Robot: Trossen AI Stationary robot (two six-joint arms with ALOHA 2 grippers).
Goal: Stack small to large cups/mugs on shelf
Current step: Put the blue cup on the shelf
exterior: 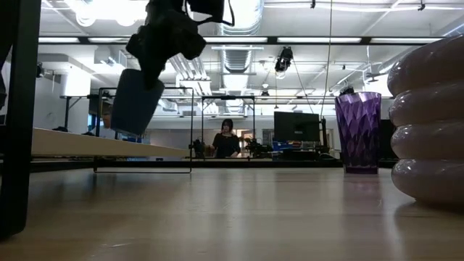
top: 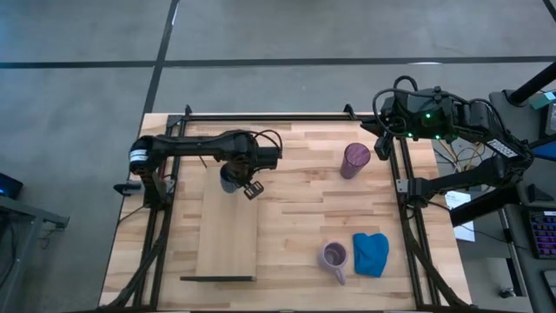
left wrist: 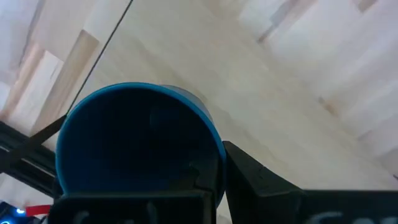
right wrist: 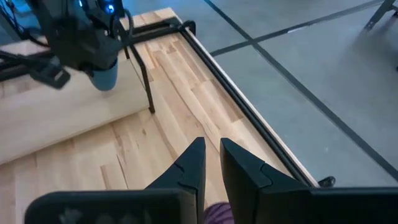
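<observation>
High view: left gripper (top: pixel 233 176) clamps the small blue cup (top: pixel 229 181) above the shelf's (top: pixel 228 235) far end; right gripper (right wrist: pixel 212 163), jaws slightly apart, empty, waits near the purple tumbler (top: pixel 355 160) on the desk (top: pixel 295 217).

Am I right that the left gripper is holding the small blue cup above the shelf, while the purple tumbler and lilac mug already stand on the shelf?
Not quite. The left gripper does hold the small blue cup above the shelf, but the high view shows the purple tumbler and lilac mug standing on the table, off the shelf.
</observation>
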